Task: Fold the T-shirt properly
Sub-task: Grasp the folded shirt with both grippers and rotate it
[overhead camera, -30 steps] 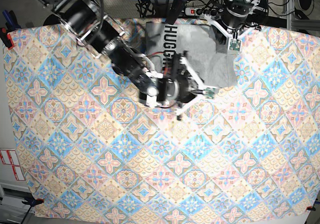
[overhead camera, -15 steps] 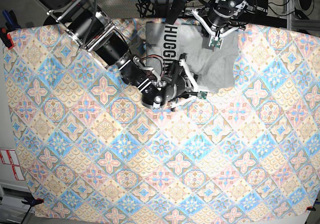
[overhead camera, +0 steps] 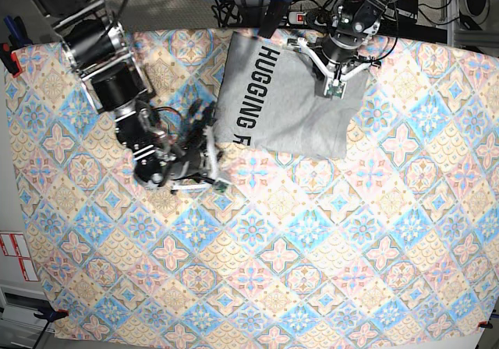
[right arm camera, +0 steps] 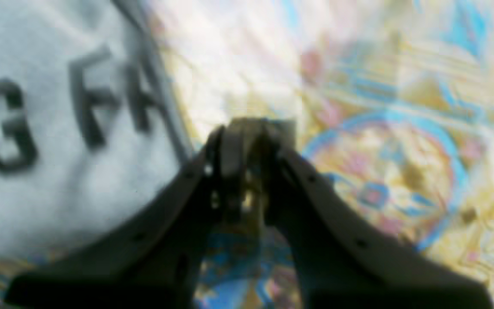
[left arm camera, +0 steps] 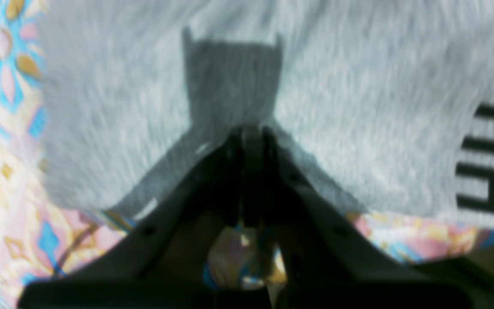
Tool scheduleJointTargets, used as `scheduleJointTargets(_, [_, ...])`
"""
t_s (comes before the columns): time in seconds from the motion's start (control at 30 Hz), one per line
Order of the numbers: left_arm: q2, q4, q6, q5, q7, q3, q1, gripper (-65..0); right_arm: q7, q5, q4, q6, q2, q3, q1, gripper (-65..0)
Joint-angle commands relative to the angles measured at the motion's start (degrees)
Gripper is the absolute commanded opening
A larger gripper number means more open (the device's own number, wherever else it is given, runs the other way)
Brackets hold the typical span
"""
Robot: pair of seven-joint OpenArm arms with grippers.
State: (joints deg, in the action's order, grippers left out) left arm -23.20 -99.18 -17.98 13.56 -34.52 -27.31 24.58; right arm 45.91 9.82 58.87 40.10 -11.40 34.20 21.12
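The heather-grey T-shirt [overhead camera: 281,100] lies folded at the far middle of the table, with its black lettering running along its left side. My left gripper [overhead camera: 334,84] hovers over the shirt's upper right part. In its wrist view the left gripper [left arm camera: 251,133] is shut and empty above the T-shirt [left arm camera: 358,107]. My right gripper [overhead camera: 214,162] sits on the tablecloth just left of the shirt's near-left corner. Its wrist view is blurred: the right gripper [right arm camera: 249,133] has its fingertips almost together with nothing between them, and the T-shirt [right arm camera: 58,171] lies to its left.
The tile-patterned tablecloth [overhead camera: 312,248] covers the whole table. Cables and a power strip [overhead camera: 300,14] lie beyond the far edge. A red clamp [overhead camera: 8,53] grips the left edge.
My right arm has swung off the shirt, left and toward the near side, uncovering the lettering. My left gripper has shifted slightly over the shirt's upper right.
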Motion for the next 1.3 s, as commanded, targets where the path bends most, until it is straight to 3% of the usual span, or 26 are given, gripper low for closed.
scheduleJointTargets(0.0, [-0.3,-0.6,-0.4,-0.7,1.0,0.1,-0.8,-65.0,-0.7,0.5,0.9,-0.1,-0.1,-0.4,1.4,-57.9])
scheduleJointTargets(0.1, [-0.1,1.8,-0.4,-0.5,0.3,0.1,-3.8,-65.0,-0.7,0.6,1.7,-0.1,-0.7,-1.6,0.1,-57.9])
scheduleJointTargets(0.23, [2.7,7.3,-0.4,-0.6,-2.3,0.1,-10.1,-65.0,-0.5,0.6,5.9,-0.1,-1.4,-3.7,-3.9,-57.9])
scheduleJointTargets(0.53, [8.5,7.4,-0.4,-0.7,-2.6,0.1,-18.6,-65.0,1.1,0.6,11.6,-0.1,-3.6,-4.1,-7.3,-57.9])
scheduleJointTargets(0.63, [8.2,4.3,-0.4,-0.7,-2.6,0.5,-18.2,-65.0,1.5,0.6,13.2,-0.1,-4.1,-4.1,-8.2,-57.9])
scheduleJointTargets(0.73, [4.0,-1.3,-0.4,-0.2,-2.7,2.4,-13.7,-65.0,1.6,0.6,14.9,-0.1,-5.5,-4.1,-8.9,-57.9])
scheduleJointTargets(0.83, [2.3,-3.5,-0.4,-0.3,-2.6,6.5,-8.2,-65.0,1.6,0.7,15.5,-0.1,-5.7,-4.1,-9.6,-57.9])
scheduleJointTargets(0.97, [2.2,-1.5,-0.4,-0.2,-2.2,11.9,-4.4,-65.0,1.6,0.7,15.5,-0.1,-5.7,-4.1,-10.2,-57.9])
scheduleJointTargets(1.1, [2.8,0.2,-0.4,-0.3,-2.3,9.9,-6.5,-65.0,1.6,0.6,15.6,-0.1,-5.7,-4.1,-12.6,-57.9])
scheduleJointTargets(1.27, [6.3,7.8,-0.4,-0.6,-2.5,5.5,-13.0,-65.0,1.6,0.6,19.3,-0.1,-7.1,-4.1,-16.9,-57.9])
